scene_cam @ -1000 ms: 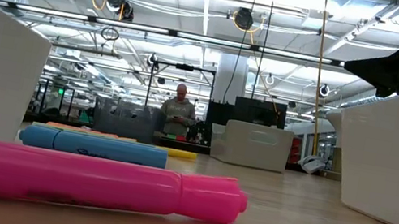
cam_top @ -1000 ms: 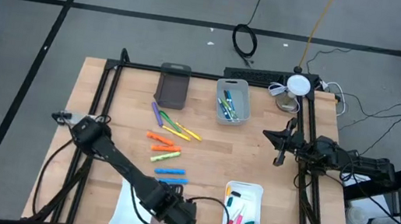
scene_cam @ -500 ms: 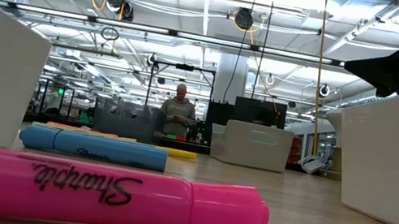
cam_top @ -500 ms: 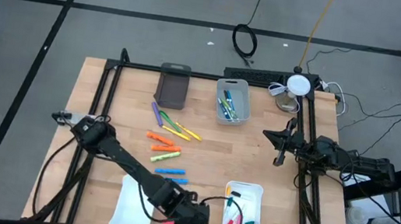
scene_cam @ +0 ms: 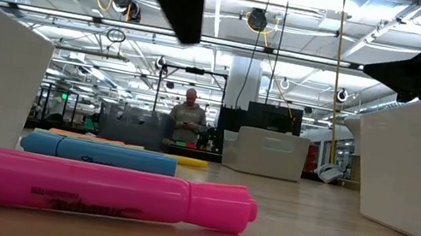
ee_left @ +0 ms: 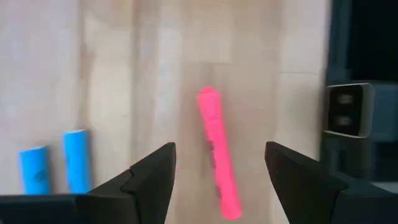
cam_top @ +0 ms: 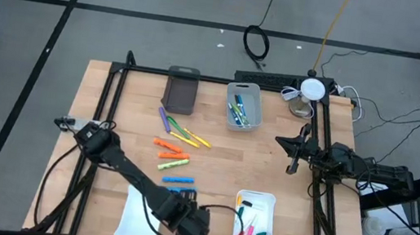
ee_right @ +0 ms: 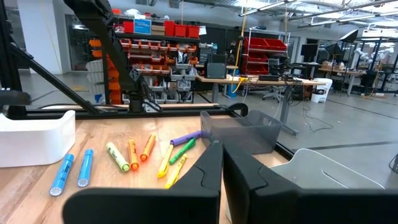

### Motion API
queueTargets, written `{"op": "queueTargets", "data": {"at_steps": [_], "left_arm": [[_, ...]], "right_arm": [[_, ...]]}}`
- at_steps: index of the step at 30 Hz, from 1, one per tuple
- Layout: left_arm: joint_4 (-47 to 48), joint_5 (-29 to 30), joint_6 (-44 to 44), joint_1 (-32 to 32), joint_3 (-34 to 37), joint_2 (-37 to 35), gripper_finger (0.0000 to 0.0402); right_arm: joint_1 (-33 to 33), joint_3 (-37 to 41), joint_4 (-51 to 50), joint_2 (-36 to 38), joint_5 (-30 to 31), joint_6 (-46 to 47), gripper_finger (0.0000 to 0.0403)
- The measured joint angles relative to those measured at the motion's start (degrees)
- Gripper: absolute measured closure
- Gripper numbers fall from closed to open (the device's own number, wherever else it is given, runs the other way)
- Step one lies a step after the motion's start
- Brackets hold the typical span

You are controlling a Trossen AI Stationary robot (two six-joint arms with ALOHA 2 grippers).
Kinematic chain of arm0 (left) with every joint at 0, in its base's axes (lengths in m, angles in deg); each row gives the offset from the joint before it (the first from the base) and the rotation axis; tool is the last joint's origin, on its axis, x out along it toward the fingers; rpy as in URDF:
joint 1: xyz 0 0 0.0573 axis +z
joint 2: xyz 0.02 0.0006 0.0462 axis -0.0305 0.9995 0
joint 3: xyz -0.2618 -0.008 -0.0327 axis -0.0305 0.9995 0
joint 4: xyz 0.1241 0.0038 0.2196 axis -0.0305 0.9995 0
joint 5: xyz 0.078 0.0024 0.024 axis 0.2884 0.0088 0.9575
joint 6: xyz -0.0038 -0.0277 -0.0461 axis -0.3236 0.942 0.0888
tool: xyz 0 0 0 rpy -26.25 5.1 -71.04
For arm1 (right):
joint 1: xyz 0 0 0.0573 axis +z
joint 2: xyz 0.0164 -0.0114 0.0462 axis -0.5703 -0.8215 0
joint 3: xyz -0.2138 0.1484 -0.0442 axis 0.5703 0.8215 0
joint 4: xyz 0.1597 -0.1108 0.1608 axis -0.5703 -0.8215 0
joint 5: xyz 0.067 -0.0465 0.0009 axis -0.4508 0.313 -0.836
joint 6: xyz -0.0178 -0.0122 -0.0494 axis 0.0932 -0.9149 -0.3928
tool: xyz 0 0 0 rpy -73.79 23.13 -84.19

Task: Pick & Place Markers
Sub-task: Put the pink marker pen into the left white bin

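Left wrist view shows the left claw (ee_left: 217, 180) hanging over a pink marker (ee_left: 217, 152) that lies loose on the bare wood, its fingers (ee_left: 149, 174) spread wide to either side and touching nothing. In my judgement the step in hand is the pick of this marker: the claw is lined up above it but has not come down around the barrel. The next move calls for a straight descent so the barrel sits between the fingers, which stand to either side of it, then a squeeze. The round barrel could roll if one finger touches first.

Seen from above, this claw works at the table's (cam_top: 111, 120) near edge, between the two white trays (cam_top: 268, 204); the right-hand one already holds several markers. Two blue markers (cam_top: 178, 183) lie just beyond, and orange, yellow, green and purple ones are scattered mid-table. A light bin (cam_top: 243, 106) at the far side holds more pens, with a dark bin (cam_top: 181, 89) beside it.

The right claw (cam_top: 294, 152) waits at the right edge, fingers pressed together.

The table is pale wood in a black frame. Behind it is a large workshop with shelving, and a person (scene_cam: 188, 118) stands far off.
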Motion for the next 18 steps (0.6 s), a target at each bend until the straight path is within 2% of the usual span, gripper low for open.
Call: {"op": "queueTargets", "data": {"at_steps": [4, 12, 18], "left_arm": [[-0.57, 1.99, 1.77, -0.78, 2.54, 0.0, 0.0151], [-4.61, -0.59, 5.1, -1.51, 10.86, 0.0, 0.0151], [-9.03, -1.17, 5.67, -2.27, 12.84, 0.0, 0.0151]], "right_arm": [[0.01, -0.01, 0.0, 0.01, 0.0, -0.01, 0.0403], [0.01, 0.01, -0.02, 0.0, 0.0, 0.0, 0.0403], [-0.01, 0.0, -0.02, 0.0, -0.02, -0.01, 0.0403]]}}
